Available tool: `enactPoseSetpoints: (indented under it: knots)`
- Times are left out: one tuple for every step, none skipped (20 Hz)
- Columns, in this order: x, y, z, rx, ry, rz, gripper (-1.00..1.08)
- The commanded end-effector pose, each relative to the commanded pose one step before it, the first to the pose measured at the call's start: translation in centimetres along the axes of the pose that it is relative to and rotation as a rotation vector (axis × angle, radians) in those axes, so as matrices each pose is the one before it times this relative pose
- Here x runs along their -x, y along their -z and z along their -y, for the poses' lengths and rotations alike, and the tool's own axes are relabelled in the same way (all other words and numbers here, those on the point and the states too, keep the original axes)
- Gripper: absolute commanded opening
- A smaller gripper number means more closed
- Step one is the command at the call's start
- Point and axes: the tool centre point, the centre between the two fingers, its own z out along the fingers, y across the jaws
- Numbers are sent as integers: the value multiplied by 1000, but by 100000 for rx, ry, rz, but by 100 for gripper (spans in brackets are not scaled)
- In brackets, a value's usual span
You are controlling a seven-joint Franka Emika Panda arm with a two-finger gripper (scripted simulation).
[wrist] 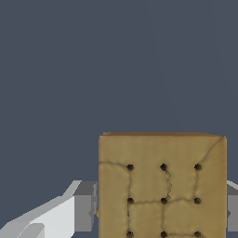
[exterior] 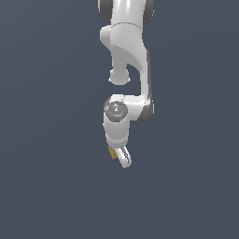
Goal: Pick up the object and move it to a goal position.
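The object is a small tan-brown block with a faint dark grid of lines and dots on its face. In the exterior view only a sliver of the block (exterior: 112, 152) shows, tucked beside the white fingers (exterior: 124, 158) under the wrist. In the wrist view the block (wrist: 162, 186) fills the space between the two grey finger pads (wrist: 85, 207), which press on its two sides. My gripper (exterior: 120, 156) is shut on the block and points downward below the white arm.
The white Franka arm (exterior: 128, 56) hangs down from the top of the exterior view. Everything around it is a plain dark blue-grey background, with no other objects, edges or goal marker in view.
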Motion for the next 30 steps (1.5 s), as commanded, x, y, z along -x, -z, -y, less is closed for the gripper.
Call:
enactPoseSetpoints:
  knots:
    - [718, 2085, 195, -230, 4, -16, -100]
    - [349, 941, 69, 0, 0, 0, -100]
    - [370, 1001, 74, 0, 0, 0, -100]
    - [388, 1056, 79, 0, 0, 0, -100]
    - [376, 1103, 72, 9, -48, -6, -100]
    - [416, 1145, 88, 0, 0, 0, -100]
    - [415, 1148, 90, 0, 0, 0, -100]
    - [412, 1146, 91, 0, 0, 0, -100]
    - [408, 1144, 93, 0, 0, 0, -100]
    - [386, 1142, 87, 25, -48, -65, -100]
    - [401, 1137, 96, 0, 0, 0, -100]
    - [396, 1132, 99, 0, 0, 0, -100]
    - [390, 1131, 99, 18, -23, -62, -100]
    - [382, 1104, 102, 0, 0, 0, -100]
    - [368, 1068, 102, 0, 0, 0, -100]
    - [361, 1034, 103, 15, -11, -67, -100]
    - [336, 985, 102, 0, 0, 0, -100]
    - [318, 936, 101, 0, 0, 0, -100]
    - [298, 879, 100, 0, 0, 0, -100]
    - [300, 819, 102, 3, 22, -43, -100]
    - [250, 740, 92, 0, 0, 0, -100]
    - [226, 671, 88, 0, 0, 0, -100]
    - [202, 604, 83, 0, 0, 0, -100]
    - [207, 542, 85, -9, 47, 9, -100]
    - [158, 475, 73, 0, 0, 0, -100]
    - [137, 413, 68, 0, 0, 0, -100]
    - [136, 355, 66, -10, 41, 24, -100]
    - [97, 295, 54, 0, 0, 0, -100]
    - [79, 239, 46, 0, 0, 0, -100]
    - [60, 184, 37, 0, 0, 0, -100]
